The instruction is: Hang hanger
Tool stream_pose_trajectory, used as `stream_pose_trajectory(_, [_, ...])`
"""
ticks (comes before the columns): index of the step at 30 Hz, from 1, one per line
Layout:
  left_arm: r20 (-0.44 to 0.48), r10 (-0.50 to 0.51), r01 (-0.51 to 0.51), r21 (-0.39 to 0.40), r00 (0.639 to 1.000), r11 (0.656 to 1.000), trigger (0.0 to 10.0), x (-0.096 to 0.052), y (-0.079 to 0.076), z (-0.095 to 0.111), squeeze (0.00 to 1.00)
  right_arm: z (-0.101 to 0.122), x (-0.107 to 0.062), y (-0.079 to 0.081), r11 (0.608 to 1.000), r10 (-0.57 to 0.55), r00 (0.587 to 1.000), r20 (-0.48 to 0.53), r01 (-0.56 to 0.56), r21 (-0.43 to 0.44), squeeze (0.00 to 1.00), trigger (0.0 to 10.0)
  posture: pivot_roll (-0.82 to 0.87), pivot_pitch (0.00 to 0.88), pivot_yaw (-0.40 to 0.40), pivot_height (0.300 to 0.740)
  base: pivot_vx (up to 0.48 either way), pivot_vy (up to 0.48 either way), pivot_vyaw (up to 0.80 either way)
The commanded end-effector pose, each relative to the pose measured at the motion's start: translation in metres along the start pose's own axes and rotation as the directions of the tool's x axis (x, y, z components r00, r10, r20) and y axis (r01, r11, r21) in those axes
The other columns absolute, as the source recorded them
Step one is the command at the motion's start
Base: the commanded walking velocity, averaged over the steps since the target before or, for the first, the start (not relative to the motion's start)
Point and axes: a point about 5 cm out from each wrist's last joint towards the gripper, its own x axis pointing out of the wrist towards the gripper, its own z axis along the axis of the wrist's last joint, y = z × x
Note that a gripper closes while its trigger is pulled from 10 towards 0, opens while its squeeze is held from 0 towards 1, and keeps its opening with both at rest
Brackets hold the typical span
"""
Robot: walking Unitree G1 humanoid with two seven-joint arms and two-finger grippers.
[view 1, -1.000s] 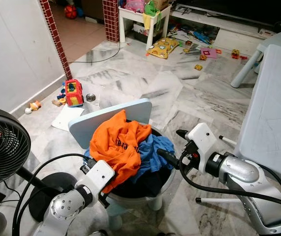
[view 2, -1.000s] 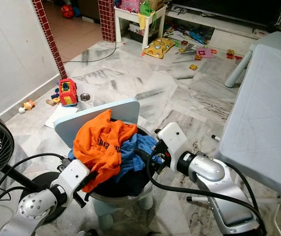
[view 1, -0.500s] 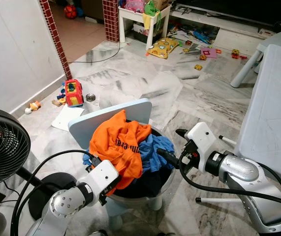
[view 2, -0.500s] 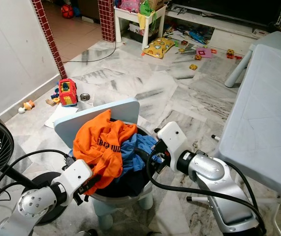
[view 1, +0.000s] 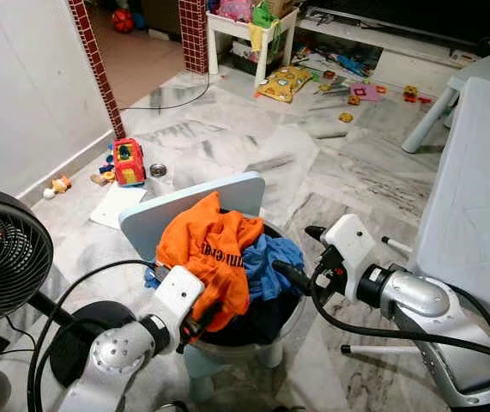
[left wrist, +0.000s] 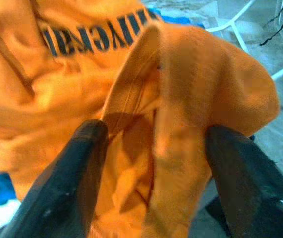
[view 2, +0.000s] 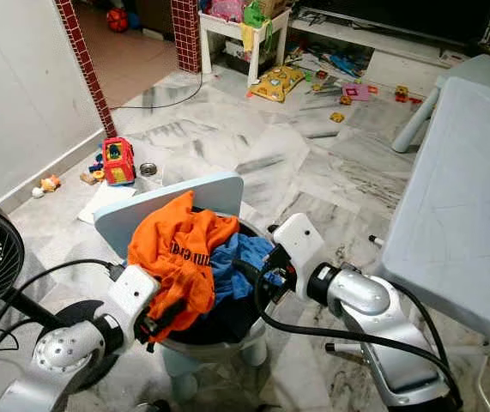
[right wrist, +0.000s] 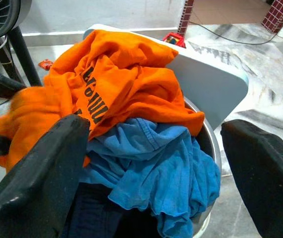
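Observation:
An orange shirt (view 1: 206, 245) with dark lettering lies heaped on top of a blue garment (view 1: 266, 262) and a dark one in a round metal basin (right wrist: 206, 145). The basin stands on a small light-blue chair (view 1: 184, 210). My left gripper (view 1: 206, 313) is at the shirt's lower front edge. In the left wrist view its fingers (left wrist: 82, 168) stand apart with a fold of the orange shirt (left wrist: 181, 74) between them. My right gripper (view 1: 294, 251) hovers open at the basin's right side, pointing at the blue garment (right wrist: 156, 163). I see no hanger.
A black standing fan (view 1: 4, 257) is close on my left, its base beside the chair. A pale plastic table (view 1: 476, 197) runs along the right. Toys (view 1: 129, 163) and clutter lie scattered on the marble floor farther off, beside a white wall at left.
My left gripper has pushed forward and up from beside the basin into the orange shirt's hanging edge. The right arm has hardly moved.

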Motion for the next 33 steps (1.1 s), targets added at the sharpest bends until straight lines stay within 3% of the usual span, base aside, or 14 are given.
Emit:
stream_pose_trajectory(1, [-0.003, 0.005, -0.005, -0.023, 1.000, 1.000, 10.0, -0.003, -0.001, 0.000, 1.00, 0.000, 0.001, 0.001, 1.000, 0.007, 1.000, -0.001, -0.007, -0.012, 0.00, 10.0, -0.11, 0.129, -0.050, 0.740, 0.000, 0.000, 0.00])
stream_pose_trajectory(2, [-0.009, 0.013, -0.014, -0.053, 1.000, 0.998, 9.4, -0.004, 0.000, -0.002, 1.00, 0.000, 0.001, 0.001, 1.000, 0.008, 1.000, -0.001, -0.008, -0.012, 0.00, 10.0, -0.11, 0.129, -0.050, 0.740, 0.000, 0.000, 0.00])
stream_pose_trajectory(3, [-0.009, 0.013, -0.014, -0.053, 1.000, 0.998, 9.4, -0.004, 0.000, -0.002, 1.00, 0.000, 0.001, 0.001, 1.000, 0.008, 1.000, -0.001, -0.008, -0.012, 0.00, 10.0, -0.11, 0.129, -0.050, 0.740, 0.000, 0.000, 0.00])
stream_pose_trajectory(4, [-0.018, 0.024, -0.026, -0.076, 1.000, 0.997, 3.5, -0.004, 0.001, -0.004, 0.00, 0.000, 0.001, 0.001, 1.000, 0.009, 1.000, -0.001, -0.009, -0.013, 0.00, 10.0, -0.11, 0.129, -0.051, 0.740, 0.000, 0.000, 0.00])
stream_pose_trajectory(5, [-0.025, 0.032, -0.034, -0.093, 0.999, 0.995, 2.3, -0.005, 0.002, -0.005, 0.00, 0.000, 0.002, 0.001, 1.000, 0.010, 1.000, -0.001, -0.010, -0.013, 0.00, 10.0, -0.11, 0.129, -0.051, 0.740, 0.000, 0.000, 0.00])
stream_pose_trajectory(6, [-0.040, 0.038, -0.043, -0.112, 0.998, 0.993, 2.0, -0.005, 0.003, -0.007, 0.00, 0.000, 0.002, 0.001, 1.000, 0.011, 1.000, -0.001, -0.011, -0.014, 0.00, 10.0, -0.11, 0.129, -0.052, 0.740, 0.000, 0.000, 0.00])
stream_pose_trajectory(7, [-0.053, 0.035, -0.042, -0.128, 0.998, 0.991, 0.0, -0.005, 0.003, -0.010, 0.00, 0.000, 0.002, 0.001, 1.000, 0.012, 1.000, -0.001, -0.012, -0.015, 0.00, 10.0, -0.11, 0.129, -0.051, 0.740, 0.000, 0.000, 0.00])
stream_pose_trajectory(16, [-0.107, 0.074, -0.089, -0.141, 0.992, 0.986, 0.0, -0.005, 0.015, -0.022, 0.00, 0.001, 0.003, 0.001, 1.000, 0.011, 1.000, -0.001, -0.011, -0.022, 0.00, 10.0, -0.11, 0.130, -0.048, 0.740, 0.000, 0.000, 0.00])
stream_pose_trajectory(26, [-0.089, 0.149, -0.160, -0.133, 0.985, 0.978, 0.0, -0.005, 0.038, -0.019, 0.00, 0.000, 0.003, 0.002, 1.000, 0.013, 1.000, -0.001, -0.013, -0.024, 0.00, 10.0, -0.11, 0.130, -0.048, 0.740, 0.000, 0.000, 0.00])
stream_pose_trajectory(33, [-0.059, 0.162, -0.170, -0.179, 0.985, 0.969, 0.0, -0.004, 0.041, -0.018, 0.00, 0.000, 0.003, 0.002, 1.000, 0.014, 1.000, -0.001, -0.014, -0.026, 0.00, 10.0, -0.11, 0.130, -0.049, 0.740, 0.000, 0.000, 0.00])
